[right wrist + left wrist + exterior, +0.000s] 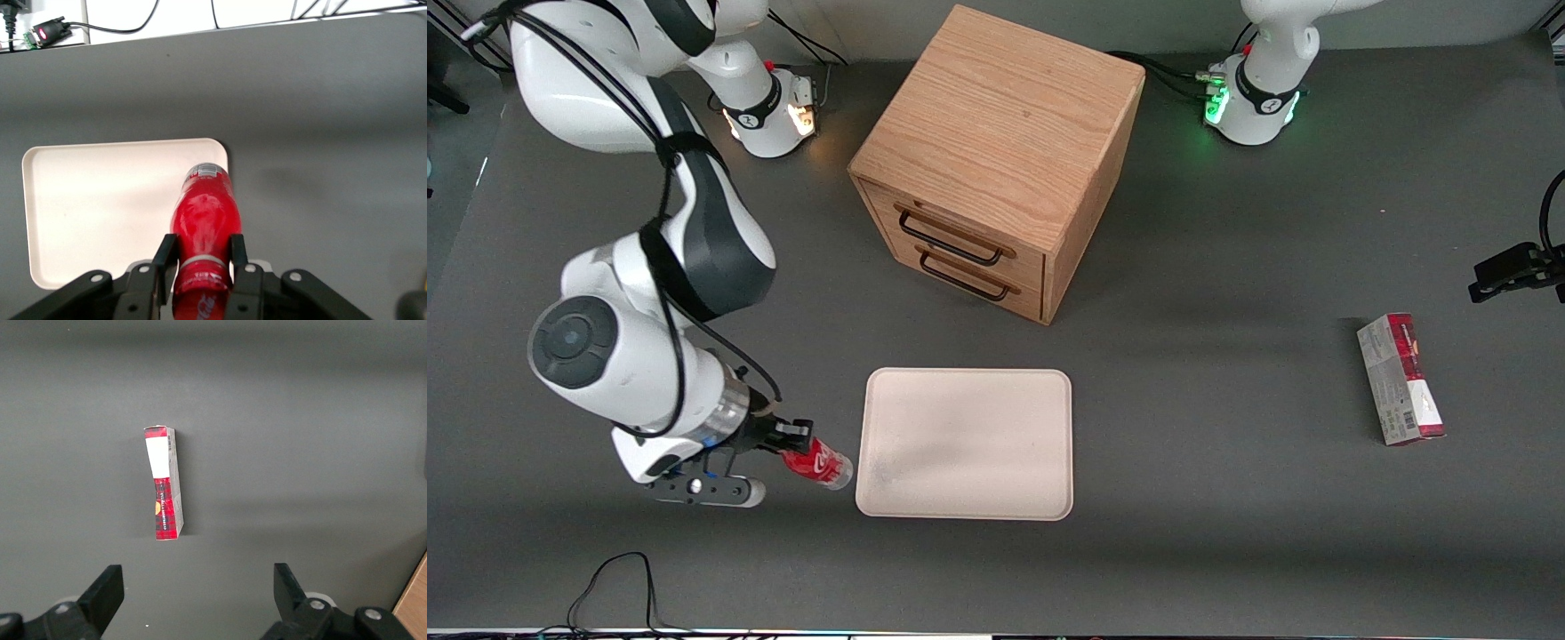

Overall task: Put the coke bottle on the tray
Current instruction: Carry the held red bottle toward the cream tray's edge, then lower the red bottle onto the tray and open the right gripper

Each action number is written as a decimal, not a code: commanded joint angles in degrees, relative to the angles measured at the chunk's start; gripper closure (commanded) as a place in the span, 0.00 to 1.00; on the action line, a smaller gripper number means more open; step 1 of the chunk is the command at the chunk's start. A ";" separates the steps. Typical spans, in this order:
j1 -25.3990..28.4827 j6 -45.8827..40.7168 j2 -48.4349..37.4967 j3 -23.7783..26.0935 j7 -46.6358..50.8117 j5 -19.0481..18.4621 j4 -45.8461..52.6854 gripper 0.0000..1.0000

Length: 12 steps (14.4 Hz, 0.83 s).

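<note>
My right gripper (pixel 790 442) is shut on the coke bottle (pixel 818 465), a small red bottle with white script. The bottle lies tilted in the fingers with its clear base pointing at the tray. In the wrist view both fingers (pixel 165 253) press the bottle (pixel 203 220) near its label, and the gripper (pixel 200 257) holds it above the tray's edge. The cream-beige tray (pixel 965 443) lies flat beside the gripper, with the bottle's base next to its rim at the working arm's end. The tray (pixel 100 207) holds nothing.
A wooden cabinet with two drawers (pixel 996 160) stands farther from the front camera than the tray. A red-and-grey carton (pixel 1400 379) lies toward the parked arm's end of the table; it also shows as the carton (pixel 164 483) in the left wrist view.
</note>
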 commanded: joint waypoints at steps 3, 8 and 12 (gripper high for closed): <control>1.59 4.98 5.68 0.69 -0.35 -3.62 1.89 1.00; 1.68 11.22 6.48 0.77 -0.09 -3.72 -3.56 1.00; 1.68 12.20 6.66 0.77 -0.18 -3.80 -6.29 0.74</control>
